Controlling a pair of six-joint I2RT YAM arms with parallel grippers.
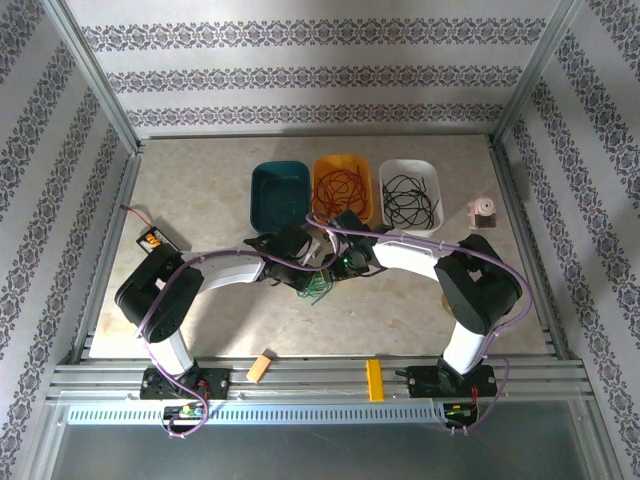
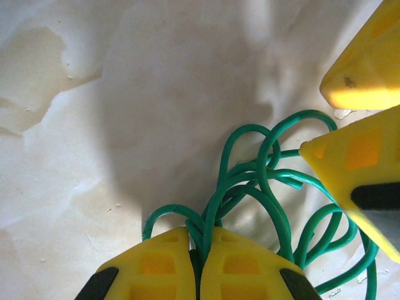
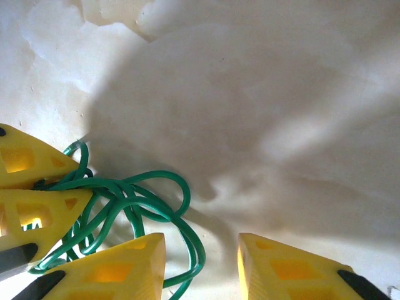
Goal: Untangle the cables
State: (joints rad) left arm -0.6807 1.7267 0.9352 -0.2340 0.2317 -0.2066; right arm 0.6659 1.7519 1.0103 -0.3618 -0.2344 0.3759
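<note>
The green cable [image 2: 212, 209] lies in a loose coil of overlapping loops on the surface [image 1: 200, 200], at the middle and just in front of three bins. The left end effector [image 2: 201, 240] has its yellow fingers pressed together on a bundle of strands at the coil's edge. The right end effector [image 3: 201, 244] sits just beside the coil on the opposite side, its fingers spread with part of the coil between them; one finger lies against the outer loops. Behind the two, the teal bin [image 1: 280, 193] stands beside an orange bin [image 1: 342, 165] with red cables [image 1: 340, 186] and a white bin [image 1: 411, 168] with black cables [image 1: 410, 198]. A battery box [image 1: 150, 240] sits at the far left, well apart.
</note>
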